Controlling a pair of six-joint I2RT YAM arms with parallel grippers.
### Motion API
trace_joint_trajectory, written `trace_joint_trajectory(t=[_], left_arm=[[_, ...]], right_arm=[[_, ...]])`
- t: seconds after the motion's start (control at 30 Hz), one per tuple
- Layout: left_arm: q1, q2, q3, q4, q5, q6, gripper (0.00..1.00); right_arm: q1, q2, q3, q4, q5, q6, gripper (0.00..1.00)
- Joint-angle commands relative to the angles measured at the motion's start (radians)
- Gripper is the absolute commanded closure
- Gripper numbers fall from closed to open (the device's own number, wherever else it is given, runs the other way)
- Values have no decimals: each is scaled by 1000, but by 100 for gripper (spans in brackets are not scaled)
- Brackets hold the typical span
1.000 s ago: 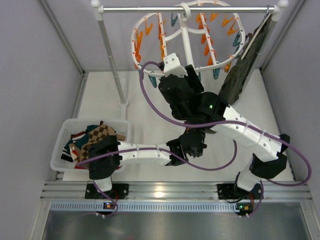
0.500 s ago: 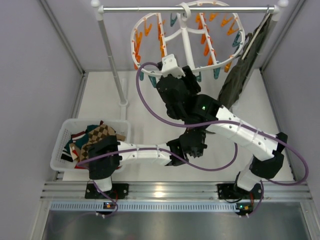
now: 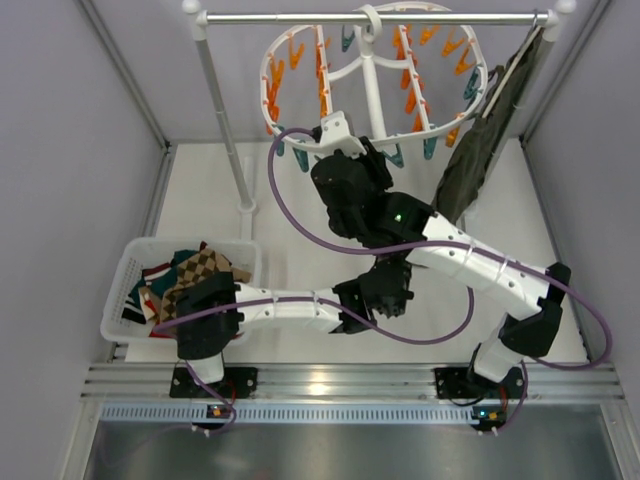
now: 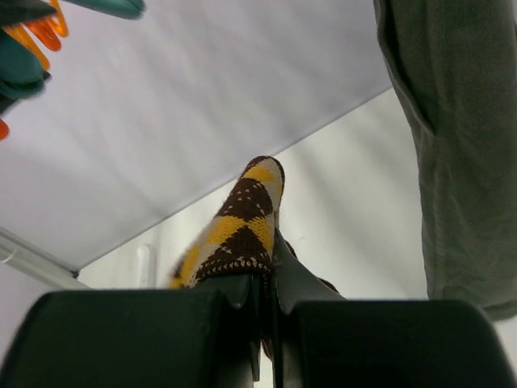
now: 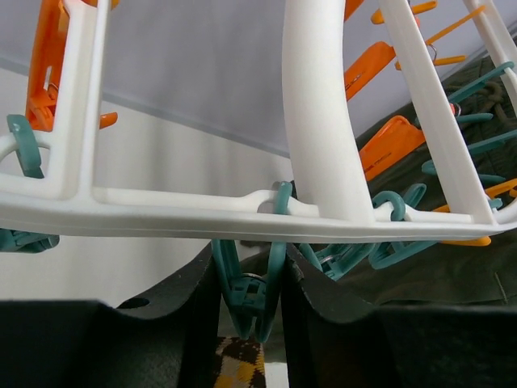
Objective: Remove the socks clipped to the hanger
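The white oval hanger (image 3: 370, 70) hangs from the metal rail, with orange and teal clips dangling from it. My right gripper (image 5: 246, 273) is under its front rim (image 5: 161, 212), and its fingers (image 5: 311, 291) press both sides of a teal clip (image 5: 252, 293). A brown and yellow argyle sock (image 5: 240, 364) hangs just below that clip. My left gripper (image 4: 266, 279) is shut on the same sock (image 4: 242, 218) lower down. In the top view my left gripper (image 3: 388, 280) sits under my right arm, and the sock is hidden there.
A white basket (image 3: 125, 280) at the left holds several removed socks (image 3: 195, 272). A long olive garment (image 3: 485, 140) hangs at the right of the rail (image 3: 370, 18) and shows in the left wrist view (image 4: 460, 145). A white stand post (image 3: 225, 120) rises at the left.
My right arm has shifted a little left and toward the front. The hanger has swung slightly left. My left arm has held still.
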Motion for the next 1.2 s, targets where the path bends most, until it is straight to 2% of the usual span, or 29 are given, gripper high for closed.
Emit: trace_joint_trajectory(t=[0.0,0.07,0.1,0.13,0.2,0.23,0.3,0.33,0.37,0.4,0.43,0.5,0.6,0.63,0.7,0.8,0.97,1.1,1.17], left_arm=[[1,-57,-73,14,7,-85,100],[13,-99,-152,11,-9,-147,100],[18,-119,-180,9,-22,-164,100],[23,-139,-208,9,-38,-181,100],[42,-221,-300,-27,-76,-259,100],[50,-255,-325,-82,-81,-308,100],[78,-373,-349,-362,-55,-523,100],[90,-413,-339,-496,-26,-624,100],[122,-447,-331,-612,0,-799,100],[136,-476,-329,-794,14,-857,100],[145,-539,-349,-831,7,-885,100],[151,-593,-368,-947,-1,-957,100],[162,-677,-383,-1099,-35,-1042,100],[168,-694,-383,-1136,-58,-1066,100],[182,-758,-386,-1204,-76,-1120,100],[251,-852,-368,-1336,-35,-1189,100],[515,-921,-337,-1367,157,-1165,100],[671,-910,-274,-1382,262,-1185,100],[791,-906,-259,-1381,289,-1203,100]], right_arm=[[-1,-30,13,50,17,5,86],[2,-38,11,36,-3,18,83],[2,-41,10,30,-6,36,75],[4,-50,10,19,-29,50,58],[2,-64,8,-19,-58,99,49],[4,-79,8,-34,-86,113,35],[11,-93,10,-82,-103,151,24],[21,-110,13,-97,-110,165,15],[27,-120,11,-114,-121,180,9],[33,-133,11,-155,-142,218,4],[42,-165,7,-165,-185,251,1],[51,-208,-30,-176,-247,281,0],[56,-300,-93,-188,-424,334,1],[54,-348,-111,-191,-555,335,1],[54,-398,-177,-196,-685,340,1],[54,-502,-278,-159,-817,375,1],[54,-669,-447,-78,-972,395,1],[54,-743,-530,-6,-982,391,1],[54,-768,-561,10,-977,387,0]])
